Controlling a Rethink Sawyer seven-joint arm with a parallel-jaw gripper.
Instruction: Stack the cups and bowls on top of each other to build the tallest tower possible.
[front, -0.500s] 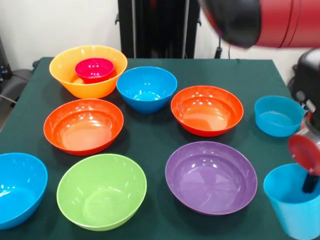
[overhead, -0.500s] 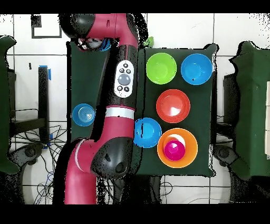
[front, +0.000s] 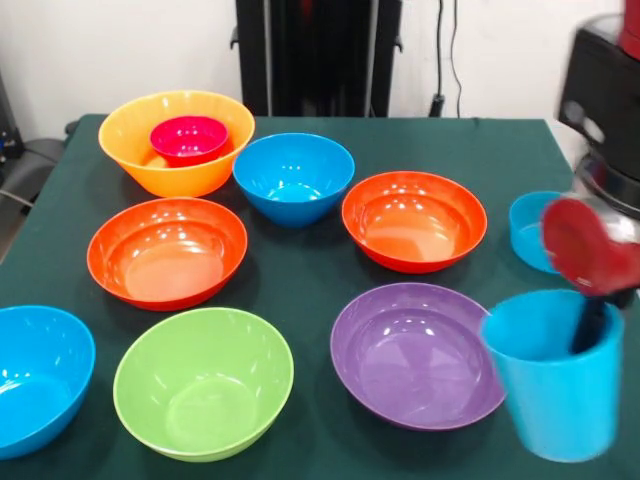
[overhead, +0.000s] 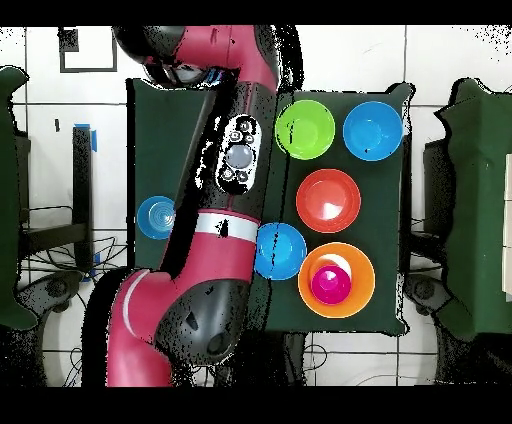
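My gripper (front: 591, 326) is at the right edge of the front view. One dark finger reaches inside the light-blue tumbler (front: 556, 385), and the gripper is shut on its rim. The tumbler hangs beside the purple bowl (front: 415, 355). The small pale-blue bowl (front: 530, 230) sits behind the gripper, partly hidden; it also shows in the overhead view (overhead: 155, 216). The small magenta bowl (front: 189, 138) sits inside the large yellow-orange bowl (front: 140, 165) at the far left. In the overhead view my arm (overhead: 235, 160) hides the gripper and the tumbler.
A blue bowl (front: 293, 178), two red-orange bowls (front: 167, 252) (front: 414, 220), a lime green bowl (front: 203, 382) and another blue bowl (front: 40, 375) stand apart on the green table (front: 300, 280). The robot's pedestal (front: 318, 55) stands at the far edge.
The gripper has moved left with the tumbler, toward the purple bowl, and the tumbler now sits higher in the picture. The arm's upper links have swung out of the front view. The bowls have not moved.
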